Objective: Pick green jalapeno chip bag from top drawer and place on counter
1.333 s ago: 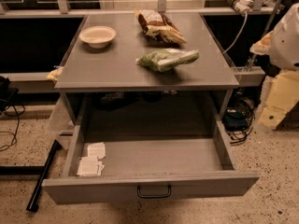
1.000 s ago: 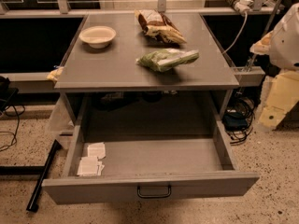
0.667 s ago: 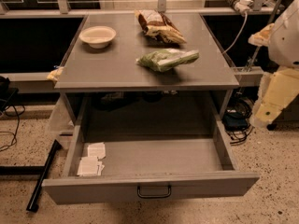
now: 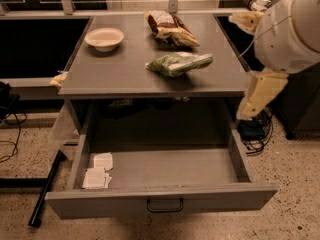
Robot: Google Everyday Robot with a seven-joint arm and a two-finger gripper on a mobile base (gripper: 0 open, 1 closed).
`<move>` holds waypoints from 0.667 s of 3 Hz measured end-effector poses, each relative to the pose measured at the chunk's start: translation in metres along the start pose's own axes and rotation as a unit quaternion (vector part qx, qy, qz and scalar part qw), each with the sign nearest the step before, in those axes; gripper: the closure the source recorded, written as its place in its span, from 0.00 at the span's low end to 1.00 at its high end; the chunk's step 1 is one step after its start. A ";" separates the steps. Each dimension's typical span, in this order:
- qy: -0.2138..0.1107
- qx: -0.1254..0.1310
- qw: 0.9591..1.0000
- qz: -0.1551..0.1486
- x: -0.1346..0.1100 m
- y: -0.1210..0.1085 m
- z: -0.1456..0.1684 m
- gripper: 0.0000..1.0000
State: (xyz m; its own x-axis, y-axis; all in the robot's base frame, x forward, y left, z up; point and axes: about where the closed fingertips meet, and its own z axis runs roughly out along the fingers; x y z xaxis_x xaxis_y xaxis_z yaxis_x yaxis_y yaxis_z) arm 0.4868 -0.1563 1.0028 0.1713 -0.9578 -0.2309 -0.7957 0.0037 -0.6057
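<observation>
Looming at the right edge, the white arm (image 4: 292, 29) bent downward, its cream gripper (image 4: 252, 103) hanging beside the counter (image 4: 115, 76), holding nothing; it was parted wide. The top drawer (image 4: 160, 203) stood out, holding two white packets (image 4: 99, 170). On the counter lay one green jalapeno chip bag (image 4: 179, 63); beyond it, one brown-and-cream chip bag (image 4: 170, 28) and one bowl (image 4: 104, 38).

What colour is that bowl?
The bowl is cream, in the camera view; end effector hangs right of the counter.
</observation>
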 end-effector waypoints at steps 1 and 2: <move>-0.003 0.040 0.999 -0.026 -0.004 -0.020 -0.003 0.00; -0.003 0.040 0.999 -0.026 -0.004 -0.020 -0.003 0.00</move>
State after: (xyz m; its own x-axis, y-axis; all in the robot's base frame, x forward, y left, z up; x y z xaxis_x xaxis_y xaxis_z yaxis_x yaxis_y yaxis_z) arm 0.5002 -0.1534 1.0186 0.2159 -0.9553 -0.2018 -0.7370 -0.0239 -0.6755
